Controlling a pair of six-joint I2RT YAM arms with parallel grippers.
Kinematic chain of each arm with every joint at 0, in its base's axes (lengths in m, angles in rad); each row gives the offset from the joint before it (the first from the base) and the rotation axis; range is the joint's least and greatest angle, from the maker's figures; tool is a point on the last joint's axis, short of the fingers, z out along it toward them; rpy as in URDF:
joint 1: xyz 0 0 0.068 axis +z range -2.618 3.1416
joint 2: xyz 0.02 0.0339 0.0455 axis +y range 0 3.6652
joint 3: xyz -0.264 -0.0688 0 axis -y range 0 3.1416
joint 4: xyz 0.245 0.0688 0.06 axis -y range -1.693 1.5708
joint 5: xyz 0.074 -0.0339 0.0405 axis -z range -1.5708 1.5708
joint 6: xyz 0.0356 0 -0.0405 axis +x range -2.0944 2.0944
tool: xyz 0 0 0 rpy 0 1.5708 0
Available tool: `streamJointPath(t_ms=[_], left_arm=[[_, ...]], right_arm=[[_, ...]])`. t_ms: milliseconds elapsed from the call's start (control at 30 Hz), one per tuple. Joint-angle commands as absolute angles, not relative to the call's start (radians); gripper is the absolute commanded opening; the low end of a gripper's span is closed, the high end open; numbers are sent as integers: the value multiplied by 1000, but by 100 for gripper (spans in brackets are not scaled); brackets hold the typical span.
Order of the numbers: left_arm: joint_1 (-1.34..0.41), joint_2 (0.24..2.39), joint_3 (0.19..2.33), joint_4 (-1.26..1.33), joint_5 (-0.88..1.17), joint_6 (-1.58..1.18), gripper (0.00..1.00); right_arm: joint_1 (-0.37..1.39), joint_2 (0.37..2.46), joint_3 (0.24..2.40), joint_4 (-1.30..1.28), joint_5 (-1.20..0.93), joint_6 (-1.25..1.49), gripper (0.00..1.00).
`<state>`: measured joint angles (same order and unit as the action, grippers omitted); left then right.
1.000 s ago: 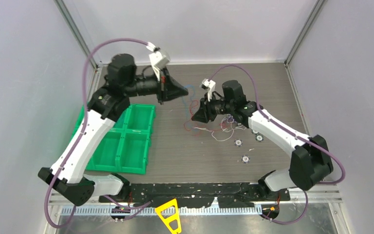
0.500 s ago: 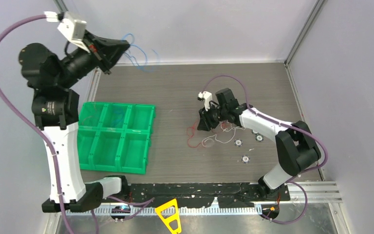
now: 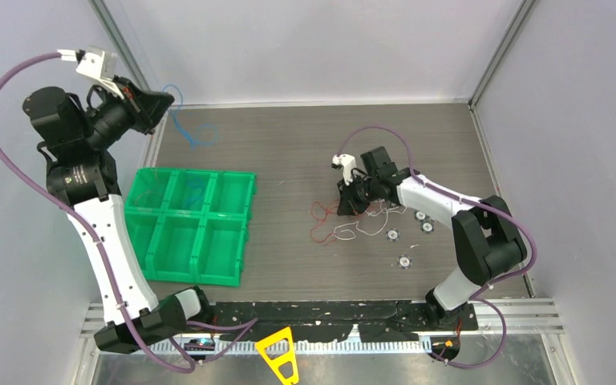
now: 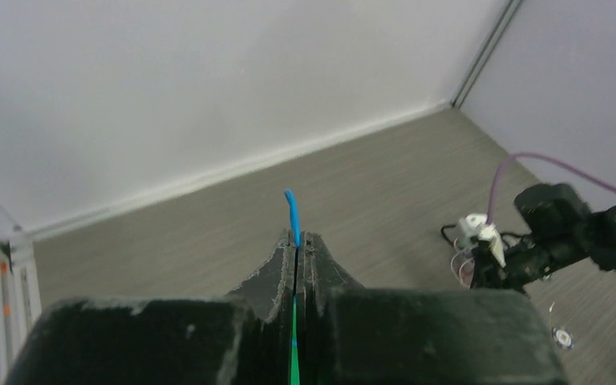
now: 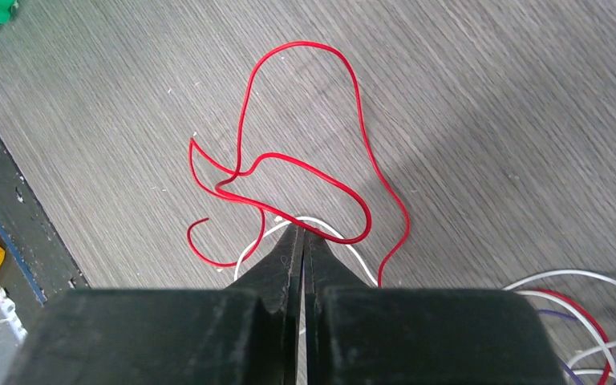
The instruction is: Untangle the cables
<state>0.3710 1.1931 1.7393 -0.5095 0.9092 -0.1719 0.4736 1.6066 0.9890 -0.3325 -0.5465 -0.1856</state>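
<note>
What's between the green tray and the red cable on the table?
Nothing. In the top external view, the stretch of table between the green tray and the red cable is bare.

Pairs white shells with black joints on left arm (image 3: 104, 233) and right arm (image 3: 441, 200). Trails thick purple hoses (image 3: 381, 128), carries white camera blocks (image 3: 96, 62) at the wrists, ends in black wedge-fingered left gripper (image 4: 297, 237) and right gripper (image 5: 302, 231), edges scuffed pale.

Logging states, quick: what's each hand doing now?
Left hand: closed on the blue cable.
Right hand: closed; whether it grips anything cannot be told.
</note>
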Motion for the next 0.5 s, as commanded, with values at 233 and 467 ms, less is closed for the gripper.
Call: streamJointPath(t_ms=[233, 467], left_arm=[[414, 1112, 1409, -582, 841, 63, 0], [450, 1143, 1332, -618, 729, 139, 0]], right_arm=[[465, 1557, 1038, -391, -592, -212, 9], [464, 1554, 1031, -393, -597, -206, 11]])
